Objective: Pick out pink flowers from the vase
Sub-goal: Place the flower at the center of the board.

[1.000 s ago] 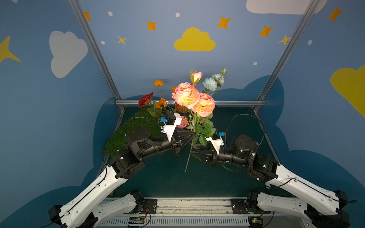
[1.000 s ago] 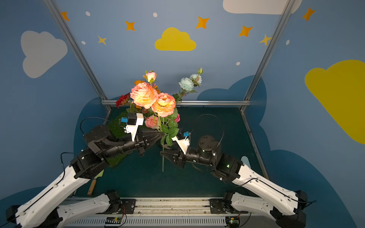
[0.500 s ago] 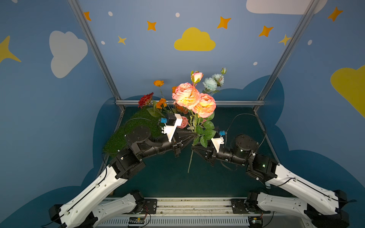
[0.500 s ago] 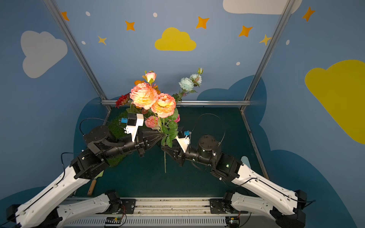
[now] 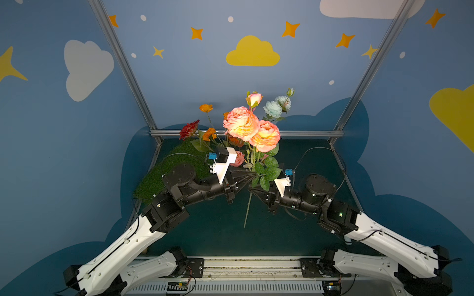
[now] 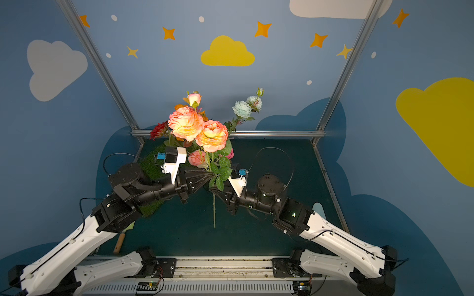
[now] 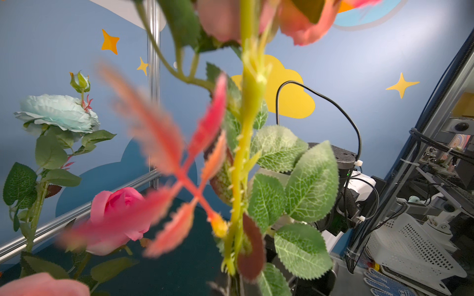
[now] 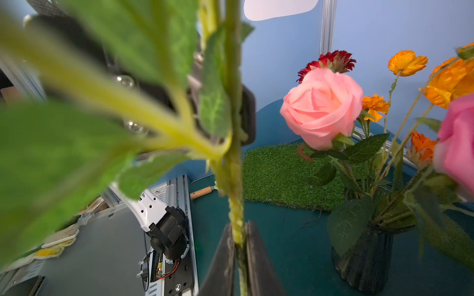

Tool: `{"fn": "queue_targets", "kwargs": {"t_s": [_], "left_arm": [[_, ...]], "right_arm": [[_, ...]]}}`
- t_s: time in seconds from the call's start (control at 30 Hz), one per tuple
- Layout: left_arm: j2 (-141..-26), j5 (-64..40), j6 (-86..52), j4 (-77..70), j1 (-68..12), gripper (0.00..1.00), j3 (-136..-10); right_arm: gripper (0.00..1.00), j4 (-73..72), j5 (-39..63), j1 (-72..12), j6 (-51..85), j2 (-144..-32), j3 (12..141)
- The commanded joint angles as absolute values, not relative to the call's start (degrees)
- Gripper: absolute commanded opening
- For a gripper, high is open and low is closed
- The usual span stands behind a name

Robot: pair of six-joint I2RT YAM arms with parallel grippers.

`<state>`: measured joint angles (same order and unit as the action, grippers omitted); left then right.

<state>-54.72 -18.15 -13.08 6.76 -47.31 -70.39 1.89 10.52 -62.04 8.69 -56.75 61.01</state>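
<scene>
Pink flowers [image 5: 242, 123]: peach-pink branch [image 6: 211, 135] hanging mid-air, centre, out of vase [image 8: 364, 258] standing farther back. Left pincer [image 5: 253, 174], right pincer [image 5: 250, 189] both pinching stem. Best: left loosening first, right carrying it upright.

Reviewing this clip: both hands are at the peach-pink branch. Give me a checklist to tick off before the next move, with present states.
1. Grip of the right hand on the peach-pink branch stem: ok, shut on it.
2. Grip of the left hand on the same stem, nearer the blooms: ok, shut.
3. Stem end out of the vase: ok, hanging over the table.
4. Upright vase: ok.
5. Both the pale pink rose and hot-pink rose removed: not ok, both in the vase.
6. Branch leaves clear of the roses: cannot tell.
</scene>
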Motion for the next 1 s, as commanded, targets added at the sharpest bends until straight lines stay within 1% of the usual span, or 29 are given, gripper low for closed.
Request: {"fn": "queue_targets", "kwargs": {"t_s": [0.0,0.2,0.23,0.33,0.4,0.47,0.53,0.63,0.87,0.97], "left_arm": [[-54.2,-17.9,-12.2,5.2,-47.5,0.02,-71.5],[-53.6,-17.2,-11.5,4.9,-47.5,0.03,-70.2],[-53.2,-16.9,-11.5,4.8,-47.5,0.09,-70.0],[-52.6,-16.6,-10.3,6.2,-47.5,0.30,-70.3],[-52.3,-16.5,-9.5,7.9,-47.5,0.37,-70.9],[-52.1,-16.2,-8.9,8.8,-47.5,0.41,-70.9],[-51.9,-16.4,-8.4,9.3,-47.5,0.48,-70.8],[-52.2,-17.1,-7.4,10.9,-47.5,0.55,-71.0],[-54.2,-18.6,-3.9,17.4,-47.5,0.63,-74.3],[-54.6,-18.3,-2.3,21.2,-47.5,0.70,-75.7]], "right_arm": [[0.00,-0.4,10.1,-62.3,8.9,-56.7,60.1],[0.00,0.3,11.3,-62.3,8.3,-56.9,60.9],[0.00,0.7,11.3,-62.3,8.1,-56.9,61.1],[0.00,1.9,10.6,-62.3,7.5,-56.5,61.2],[0.00,2.3,10.2,-62.3,7.1,-55.9,61.1],[0.00,3.4,8.8,-62.3,7.0,-55.4,61.3],[0.00,5.4,7.3,-62.2,6.2,-54.9,61.8],[0.00,7.0,5.3,-62.2,5.5,-54.0,61.9],[0.00,11.7,1.5,-62.1,4.8,-51.5,63.0],[0.00,15.7,-1.2,-62.1,4.4,-50.4,63.8]]}}
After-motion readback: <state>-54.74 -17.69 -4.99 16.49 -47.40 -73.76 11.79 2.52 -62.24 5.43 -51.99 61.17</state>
